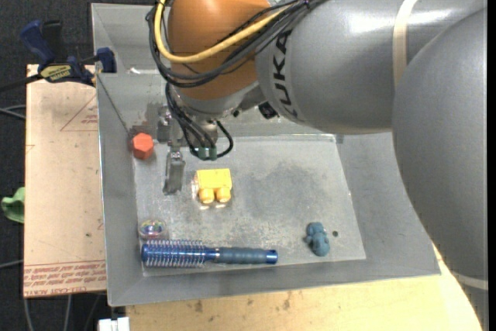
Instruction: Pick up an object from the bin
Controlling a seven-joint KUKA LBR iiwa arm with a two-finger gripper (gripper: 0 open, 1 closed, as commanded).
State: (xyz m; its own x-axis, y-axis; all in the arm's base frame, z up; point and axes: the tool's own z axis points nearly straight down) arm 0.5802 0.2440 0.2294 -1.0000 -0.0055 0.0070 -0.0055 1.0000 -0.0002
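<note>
The pincer (177,176) is hung over the bin (271,174), and it cannot be told if it is apart or together. The yellow toy block (213,186) is seen just beside it (on the arm's side), not under it.

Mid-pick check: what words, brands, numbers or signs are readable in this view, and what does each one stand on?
"KUKA": on the grey arm housing, the letters running along its side next to the orange cover.
No text can be read on the yellow toy block, the blue hairbrush, the red block or the small blue figure.
</note>
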